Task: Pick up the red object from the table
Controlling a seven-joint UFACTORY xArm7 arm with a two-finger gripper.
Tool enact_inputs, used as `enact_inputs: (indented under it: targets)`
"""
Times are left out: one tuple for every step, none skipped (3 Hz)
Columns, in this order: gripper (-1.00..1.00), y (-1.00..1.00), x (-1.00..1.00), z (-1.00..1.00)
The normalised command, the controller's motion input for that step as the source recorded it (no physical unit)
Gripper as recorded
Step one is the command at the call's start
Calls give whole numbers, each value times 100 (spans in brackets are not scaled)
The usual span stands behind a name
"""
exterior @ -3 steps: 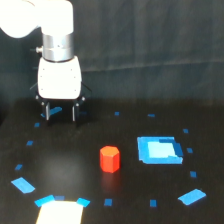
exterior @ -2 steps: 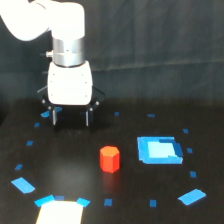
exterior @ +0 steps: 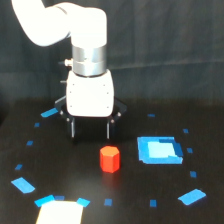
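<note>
While the gripper hung open and empty at frame centre, the red block sat untouched on the tabletop just below-right. Pick not started: align, descend, close, lift remained.

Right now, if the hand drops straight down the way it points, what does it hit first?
Probably bare table, not the red block. The open hand points straight down and appears to sit behind the block, towards the exterior view's left. Depth is unclear from this single view.
</note>
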Motion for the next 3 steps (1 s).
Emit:
enact_inputs:
  targets:
    - [95, -88, 68, -17]
    - [29, -100, 52, -22]
    - [-100, -85, -1, 25]
